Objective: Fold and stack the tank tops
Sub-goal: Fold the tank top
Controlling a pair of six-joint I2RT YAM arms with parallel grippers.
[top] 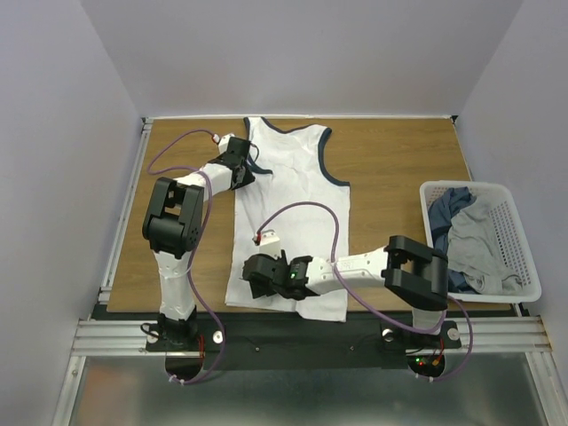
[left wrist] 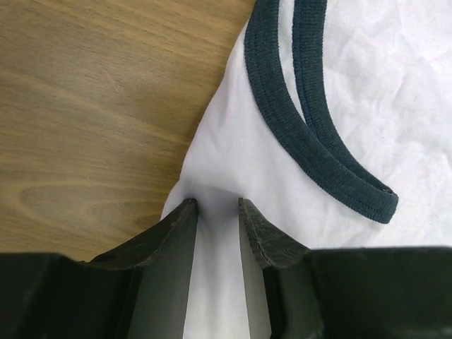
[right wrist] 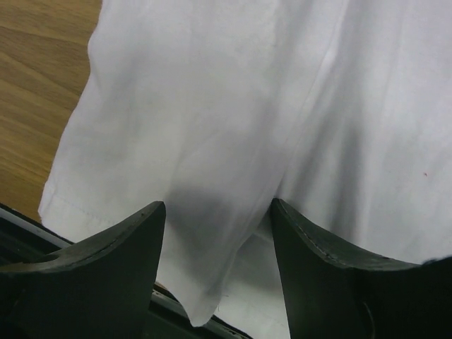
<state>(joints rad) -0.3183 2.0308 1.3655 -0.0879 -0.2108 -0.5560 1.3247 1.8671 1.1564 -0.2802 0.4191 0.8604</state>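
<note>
White top (top: 293, 195) is lying flat mid-tabletop (top: 399, 151), long axis running far-to-near, neck pointing at the far edge and hem at the near edge. Left gripper (left wrist: 217, 205) is part open around the cloth by the left armhole. Right gripper (right wrist: 219, 208) is sitting over the hem's left corner with jaws apart, looks like it's gripping nothing.

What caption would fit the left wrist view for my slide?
Left tool sits part open at the white tank top edge near its navy trim, over the wooden table.
</note>
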